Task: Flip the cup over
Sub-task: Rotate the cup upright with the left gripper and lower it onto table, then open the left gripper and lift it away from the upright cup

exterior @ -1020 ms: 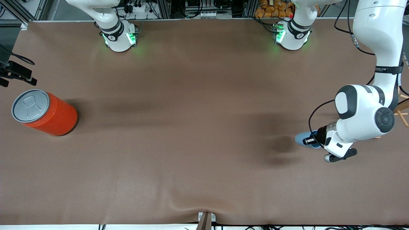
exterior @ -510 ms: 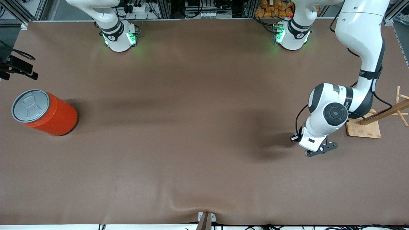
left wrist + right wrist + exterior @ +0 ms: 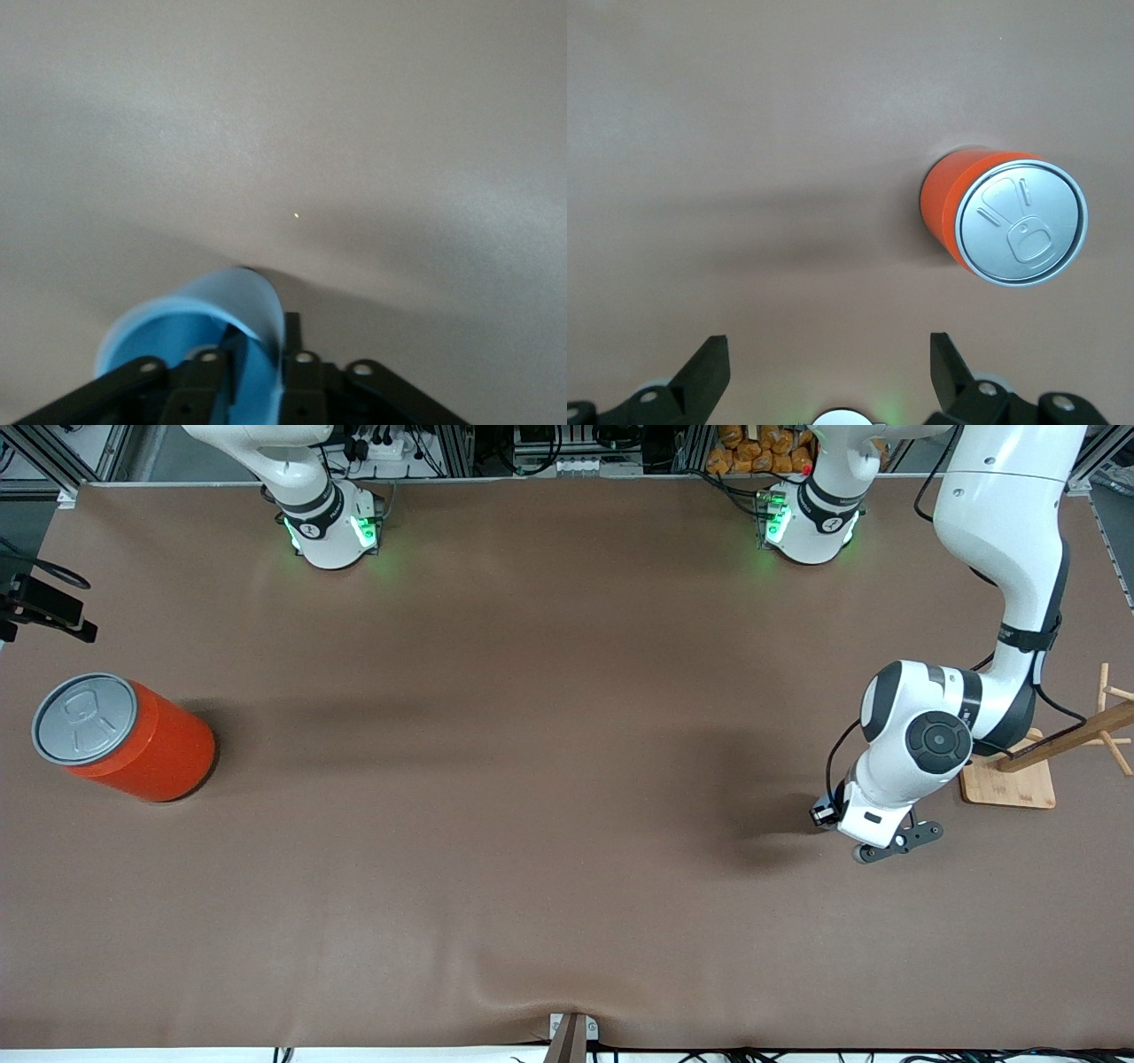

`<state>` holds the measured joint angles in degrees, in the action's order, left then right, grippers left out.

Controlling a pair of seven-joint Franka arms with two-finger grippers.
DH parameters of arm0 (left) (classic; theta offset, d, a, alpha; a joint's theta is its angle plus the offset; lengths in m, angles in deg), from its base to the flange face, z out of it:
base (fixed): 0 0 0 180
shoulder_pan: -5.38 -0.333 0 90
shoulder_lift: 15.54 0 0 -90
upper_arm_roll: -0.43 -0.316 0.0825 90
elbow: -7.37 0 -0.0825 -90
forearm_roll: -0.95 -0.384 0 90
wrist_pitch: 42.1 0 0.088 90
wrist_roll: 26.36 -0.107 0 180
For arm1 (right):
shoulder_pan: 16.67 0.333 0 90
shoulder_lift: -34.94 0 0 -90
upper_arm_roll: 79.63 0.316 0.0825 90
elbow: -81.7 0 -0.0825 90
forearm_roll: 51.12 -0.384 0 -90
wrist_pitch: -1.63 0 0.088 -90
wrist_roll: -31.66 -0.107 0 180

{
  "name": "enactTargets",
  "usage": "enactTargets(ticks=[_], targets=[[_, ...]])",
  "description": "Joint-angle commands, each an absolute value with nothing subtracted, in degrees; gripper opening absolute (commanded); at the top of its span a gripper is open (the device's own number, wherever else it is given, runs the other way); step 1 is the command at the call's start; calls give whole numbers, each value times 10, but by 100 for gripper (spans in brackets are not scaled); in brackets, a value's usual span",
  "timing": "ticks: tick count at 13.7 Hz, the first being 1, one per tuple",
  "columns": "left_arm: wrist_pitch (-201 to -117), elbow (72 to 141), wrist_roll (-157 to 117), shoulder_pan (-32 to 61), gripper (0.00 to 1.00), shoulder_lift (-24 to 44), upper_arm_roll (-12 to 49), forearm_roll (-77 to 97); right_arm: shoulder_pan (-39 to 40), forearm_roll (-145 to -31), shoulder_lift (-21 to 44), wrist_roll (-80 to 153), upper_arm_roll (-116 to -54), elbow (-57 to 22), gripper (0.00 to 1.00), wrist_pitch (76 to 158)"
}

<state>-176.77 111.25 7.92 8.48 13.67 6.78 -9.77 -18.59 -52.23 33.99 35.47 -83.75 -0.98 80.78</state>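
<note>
The light-blue cup [image 3: 221, 301] shows only in the left wrist view, with its darker blue inside turned toward the camera. My left gripper [image 3: 263, 332] is letting go of its wall, one finger inside the cup and one outside. The cup is on the brown table, near the left arm's end. In the front view my left gripper [image 3: 828, 815] is under its own wrist, which hides the cup. My right gripper [image 3: 826, 347] is open and empty, high over the table beside the orange can [image 3: 992, 221].
The orange can with a grey lid [image 3: 133, 740] stands upright near the right arm's end of the table. A wooden rack on a square base [image 3: 1010, 784] stands beside the left arm's wrist, toward the left arm's end. The table cover [image 3: 532, 779] is brown.
The left wrist has turned and swung over the cup, which showed in the front view a second ago and is now hidden. The right gripper has drifted slightly away from the front camera.
</note>
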Motion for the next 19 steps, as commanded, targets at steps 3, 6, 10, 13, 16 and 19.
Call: enactTargets(ticks=[3,6,10,13,16,19], targets=[[-1735,1111,91,79,100,77,73,-107,-184,-495,341,344,-831,6,100,799],[-1679,1108,85,78,100,14,74,-107,-182,-497,341,342,-831,7,100,797],[-1602,1105,72,78,100,-56,75,-82,-183,-503,341,290,-831,7,100,798],[-1523,1077,35,79,100,-84,75,-51,-173,-505,341,252,-824,9,100,797],[-1474,1069,-23,78,100,-119,75,-49,-169,-504,340,260,-825,17,100,797],[-1408,1032,-56,76,100,-129,68,-20,-172,-505,338,263,-827,19,100,797]])
